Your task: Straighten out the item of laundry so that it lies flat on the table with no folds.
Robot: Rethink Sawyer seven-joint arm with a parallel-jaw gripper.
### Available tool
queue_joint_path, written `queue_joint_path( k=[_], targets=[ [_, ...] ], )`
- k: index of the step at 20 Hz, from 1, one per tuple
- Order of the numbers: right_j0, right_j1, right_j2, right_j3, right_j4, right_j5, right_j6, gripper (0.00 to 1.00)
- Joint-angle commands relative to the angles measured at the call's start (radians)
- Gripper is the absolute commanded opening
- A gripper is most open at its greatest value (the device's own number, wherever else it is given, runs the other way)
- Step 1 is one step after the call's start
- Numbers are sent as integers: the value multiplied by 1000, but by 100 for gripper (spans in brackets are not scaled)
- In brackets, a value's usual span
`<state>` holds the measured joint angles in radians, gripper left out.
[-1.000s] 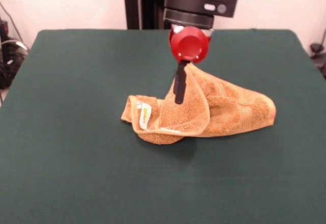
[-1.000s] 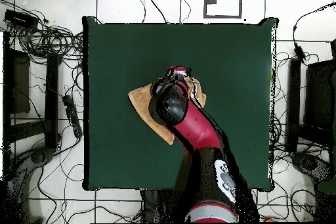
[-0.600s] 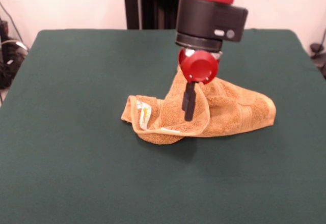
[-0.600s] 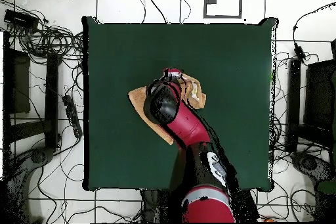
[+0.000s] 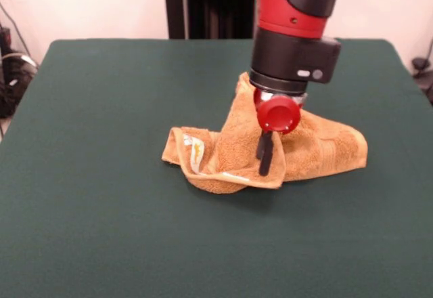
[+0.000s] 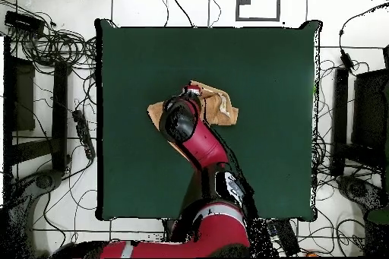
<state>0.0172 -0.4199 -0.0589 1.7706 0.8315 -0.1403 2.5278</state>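
1. Near the centre of the table (image 5: 88, 230), the towel (image 5: 325, 152) lies bunched, one flap raised by the gripper (image 5: 265, 164), which is closed on its edge.
2. Slippage is possible (the pinch looks shallow), so new folds could be formed.

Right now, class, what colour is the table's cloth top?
Dark green felt-like table top; clearest in the front view.

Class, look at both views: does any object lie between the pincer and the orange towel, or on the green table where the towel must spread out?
Nothing visible does. The pincer is right at the crumpled orange-tan terry towel, and the dark green felt table around it holds nothing else.
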Motion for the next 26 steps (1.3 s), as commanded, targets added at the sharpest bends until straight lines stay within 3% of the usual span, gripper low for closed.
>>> queue_joint_path(
  k=[1, 5, 17, 18, 20, 26],
  targets=[
    [99, 58, -32, -56, 121, 246, 206, 100],
    [144, 95, -99, -87, 125, 317, 224, 100],
    [161, 123, -155, -97, 43, 339, 163, 100],
    [163, 124, -162, -100, 38, 341, 159, 0],
    [191, 129, -211, -104, 49, 369, 189, 0],
    [184, 81, -227, -57, 27, 363, 165, 0]
  ],
)
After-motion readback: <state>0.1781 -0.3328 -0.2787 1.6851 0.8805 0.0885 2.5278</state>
